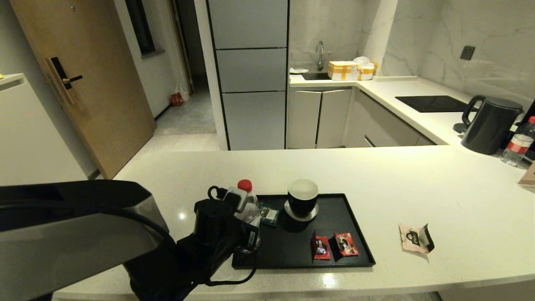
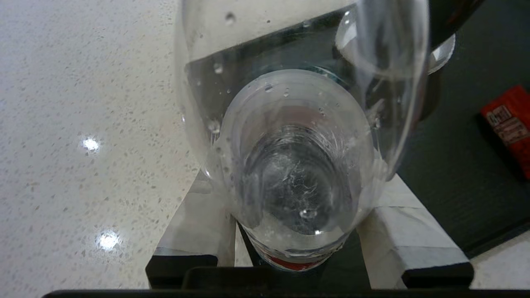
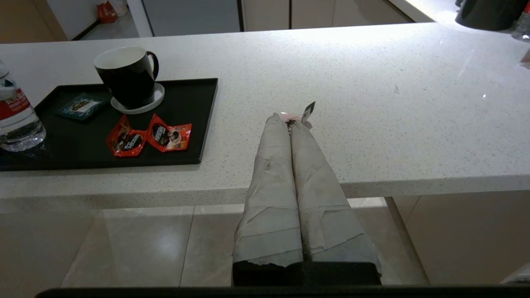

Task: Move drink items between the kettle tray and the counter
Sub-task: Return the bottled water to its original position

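The counter (image 1: 376,175) carries the kettle tray (image 1: 351,246). At the tray's left end, the water bottle (image 1: 247,205) is clamped upright between the fingers of the left gripper (image 2: 298,231). The black cup (image 1: 302,200) and two red sachets (image 1: 334,246) lie on the tray. The right gripper (image 3: 290,124), fingers pressed together, is held before the counter's edge, well apart from the tray; the beige sachet (image 1: 416,238) rests on the counter beyond its tips.
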### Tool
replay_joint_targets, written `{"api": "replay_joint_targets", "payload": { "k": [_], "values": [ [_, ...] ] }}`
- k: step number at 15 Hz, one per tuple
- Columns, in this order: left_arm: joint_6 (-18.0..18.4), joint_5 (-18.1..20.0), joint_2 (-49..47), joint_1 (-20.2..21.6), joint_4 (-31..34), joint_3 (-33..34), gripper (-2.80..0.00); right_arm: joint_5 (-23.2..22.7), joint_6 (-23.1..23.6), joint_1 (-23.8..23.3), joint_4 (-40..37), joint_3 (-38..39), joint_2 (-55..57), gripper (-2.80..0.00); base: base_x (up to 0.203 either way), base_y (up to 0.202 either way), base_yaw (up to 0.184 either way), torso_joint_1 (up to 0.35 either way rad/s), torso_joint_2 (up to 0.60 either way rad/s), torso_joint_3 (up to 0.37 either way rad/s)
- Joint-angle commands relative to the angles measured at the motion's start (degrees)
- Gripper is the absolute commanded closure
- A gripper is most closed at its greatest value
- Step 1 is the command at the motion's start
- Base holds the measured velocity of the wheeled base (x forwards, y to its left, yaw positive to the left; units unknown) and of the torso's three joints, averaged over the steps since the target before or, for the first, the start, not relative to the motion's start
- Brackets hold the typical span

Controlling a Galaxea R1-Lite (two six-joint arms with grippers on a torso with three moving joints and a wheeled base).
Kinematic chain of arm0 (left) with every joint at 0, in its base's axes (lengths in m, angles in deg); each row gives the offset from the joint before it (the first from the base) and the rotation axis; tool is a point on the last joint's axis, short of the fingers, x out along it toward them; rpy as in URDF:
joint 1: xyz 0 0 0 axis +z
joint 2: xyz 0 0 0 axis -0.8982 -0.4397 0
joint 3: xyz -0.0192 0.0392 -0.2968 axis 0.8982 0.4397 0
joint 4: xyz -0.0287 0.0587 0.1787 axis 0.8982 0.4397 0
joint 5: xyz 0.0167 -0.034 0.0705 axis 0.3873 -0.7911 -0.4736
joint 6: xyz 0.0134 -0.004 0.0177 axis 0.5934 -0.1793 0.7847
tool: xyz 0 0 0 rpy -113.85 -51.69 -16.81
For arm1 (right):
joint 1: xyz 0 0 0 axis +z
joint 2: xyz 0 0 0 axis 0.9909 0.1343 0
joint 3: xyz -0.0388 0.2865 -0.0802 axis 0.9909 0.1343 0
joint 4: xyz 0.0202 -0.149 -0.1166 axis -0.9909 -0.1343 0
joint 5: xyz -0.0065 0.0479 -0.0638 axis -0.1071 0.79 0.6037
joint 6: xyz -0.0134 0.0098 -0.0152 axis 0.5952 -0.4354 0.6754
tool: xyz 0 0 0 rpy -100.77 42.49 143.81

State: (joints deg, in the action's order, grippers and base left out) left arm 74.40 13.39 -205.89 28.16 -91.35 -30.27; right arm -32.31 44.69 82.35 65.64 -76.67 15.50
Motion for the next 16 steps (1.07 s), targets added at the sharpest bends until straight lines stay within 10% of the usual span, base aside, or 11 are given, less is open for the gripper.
{"api": "replay_joint_targets", "payload": {
  "k": [1,5,6,16],
  "values": [
    [-0.03,-0.14,-0.05,-0.84,-0.35,0.2,0.0,-0.04,0.01,0.01,-0.03,0.09,0.09,0.0,0.0,0.0,0.0,0.0,0.0,0.0],
    [-0.03,-0.27,-0.63,-1.07,-0.43,1.43,0.0,-0.04,0.01,0.01,0.0,0.09,0.09,0.0,0.0,0.0,0.0,0.0,0.0,0.0],
    [-0.03,-0.27,-0.46,-1.07,-0.52,1.43,-2.8,-0.04,0.01,0.01,-0.03,0.09,0.09,0.0,0.0,0.0,0.0,0.0,0.0,0.0],
    [-0.13,-0.27,3.12,-2.15,-1.71,3.94,-2.8,-0.04,0.01,0.01,0.06,0.09,0.09,0.0,0.0,0.0,0.0,0.0,0.0,0.0]
  ]
}}
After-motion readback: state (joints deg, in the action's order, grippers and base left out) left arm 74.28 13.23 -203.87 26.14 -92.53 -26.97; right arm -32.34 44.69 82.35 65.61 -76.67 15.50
